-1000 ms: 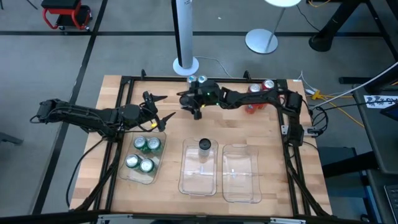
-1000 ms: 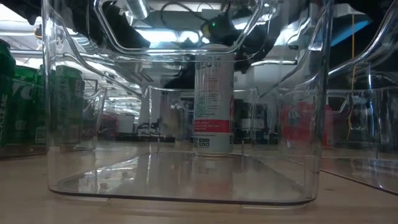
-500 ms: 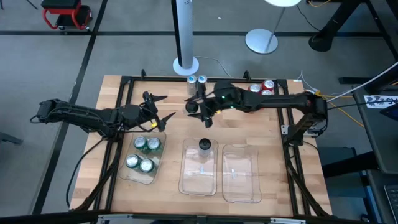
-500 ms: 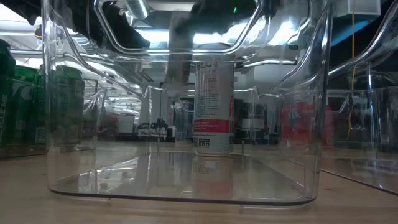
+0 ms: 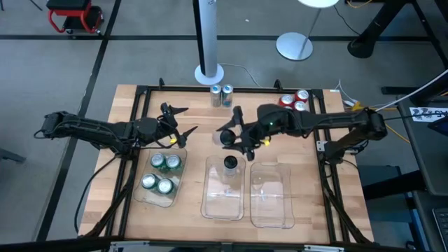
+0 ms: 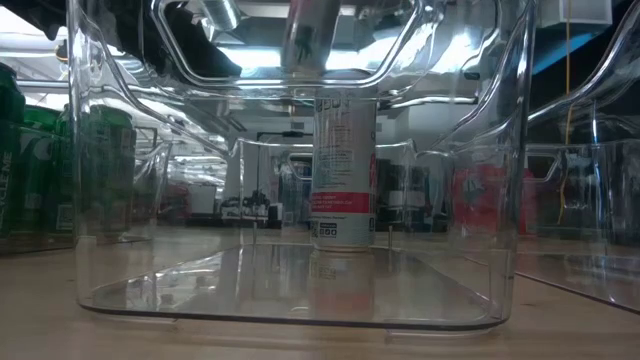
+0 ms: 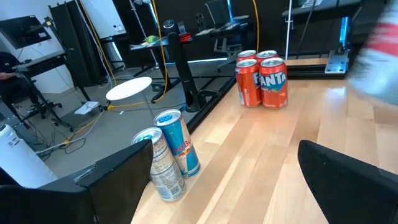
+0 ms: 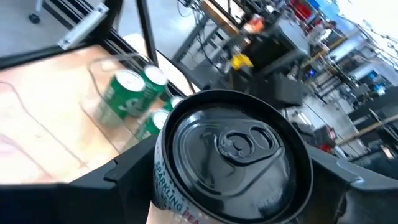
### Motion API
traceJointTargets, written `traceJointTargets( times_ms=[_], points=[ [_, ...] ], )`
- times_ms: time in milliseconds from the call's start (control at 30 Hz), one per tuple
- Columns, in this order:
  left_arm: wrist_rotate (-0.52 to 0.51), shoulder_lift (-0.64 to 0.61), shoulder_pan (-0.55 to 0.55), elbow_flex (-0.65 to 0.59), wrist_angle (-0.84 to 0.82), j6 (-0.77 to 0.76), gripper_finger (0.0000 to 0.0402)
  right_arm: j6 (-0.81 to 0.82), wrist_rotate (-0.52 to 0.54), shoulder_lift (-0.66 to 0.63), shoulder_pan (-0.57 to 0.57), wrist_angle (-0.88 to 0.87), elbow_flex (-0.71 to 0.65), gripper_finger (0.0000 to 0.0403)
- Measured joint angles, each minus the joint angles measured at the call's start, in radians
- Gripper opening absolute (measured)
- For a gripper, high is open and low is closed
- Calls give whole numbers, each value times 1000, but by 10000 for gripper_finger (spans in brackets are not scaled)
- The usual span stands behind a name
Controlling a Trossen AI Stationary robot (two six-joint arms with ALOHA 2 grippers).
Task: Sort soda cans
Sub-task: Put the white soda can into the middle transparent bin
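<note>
We hold a silver-grey can [image 5: 227, 136] in our right hand [image 5: 233, 135], its fingers pinching the can's sides above the bare wood, just short of the middle tray [image 5: 225, 187]; in the right wrist view its dark lid [image 8: 239, 144] with the pull tab fills the picture, smooth and round; one silver-grey can [image 5: 230, 164] already stands upright in that middle tray, seen in the low view [image 6: 344, 172] as a tall slim cylinder with red print.

By our reckoning the sort is about half done; four green cans [image 5: 162, 173] sit together in the left tray [image 5: 159, 193]; the right tray [image 5: 272, 195] holds nothing yet; two more slim silver-grey cans [image 5: 221, 94] wait at the far edge of the table [image 5: 189, 150], near the white pole base [image 5: 209, 73], and the red cans [image 5: 293, 102] stand clustered at the far right corner, so those are left to move.

Our left hand [image 5: 175, 126] hangs near the left tray with its fingers spread wide, gripping nothing.

The trays are clear, hard plastic with rounded corners and glossy walls; the cans are thin shiny metal; the table is pale wood planks in a black frame.
</note>
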Motion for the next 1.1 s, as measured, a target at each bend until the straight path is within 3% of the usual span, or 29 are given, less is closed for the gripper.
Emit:
traceJointTargets(
  times_ms=[433, 900, 1100],
  points=[
    [0, 0, 0, 0, 0, -10, 388, 10, 38, 46, 104, 6, 1, 289],
    [0, 0, 0, 0, 0, -8, 388, 84, -91, 198, 121, 68, 1, 289],
    [0, 0, 0, 0, 0, -10, 388, 106, -94, 254, 120, 65, 1, 289]
  ],
)
